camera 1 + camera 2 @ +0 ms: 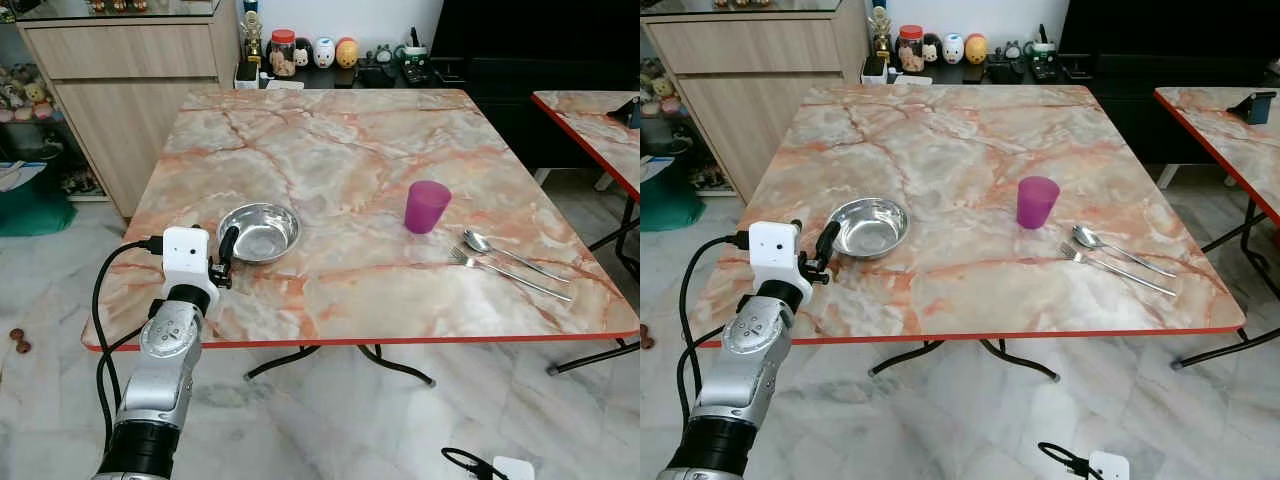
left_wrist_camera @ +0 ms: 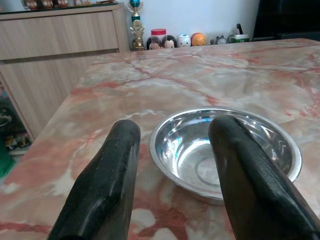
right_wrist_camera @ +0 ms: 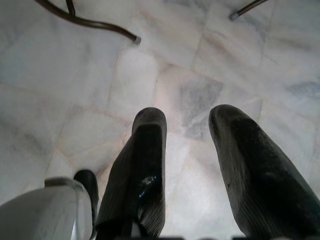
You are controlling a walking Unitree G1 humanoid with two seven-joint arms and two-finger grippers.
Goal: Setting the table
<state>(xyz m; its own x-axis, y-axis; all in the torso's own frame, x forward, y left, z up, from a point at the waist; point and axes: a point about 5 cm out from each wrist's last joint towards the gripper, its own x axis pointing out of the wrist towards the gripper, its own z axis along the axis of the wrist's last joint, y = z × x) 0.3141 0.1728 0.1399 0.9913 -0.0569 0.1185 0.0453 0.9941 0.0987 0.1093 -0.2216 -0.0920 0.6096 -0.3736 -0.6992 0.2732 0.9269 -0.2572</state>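
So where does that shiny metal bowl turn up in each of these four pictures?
Left eye view: metal bowl at the table's near-left part, just ahead of the left end effector.
Right eye view: same spot, left of the purple cup.
Left wrist view: straight ahead, beyond the two open black fingers.
Right wrist view: no bowl, just floor.
Shared landmark: the purple cup.

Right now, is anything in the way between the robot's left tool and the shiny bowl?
No, nothing visible is in the way. The left tool is open and hovers just in front of the steel bowl, with bare marble table between them. The purple cup, spoon and fork lie off to the right.
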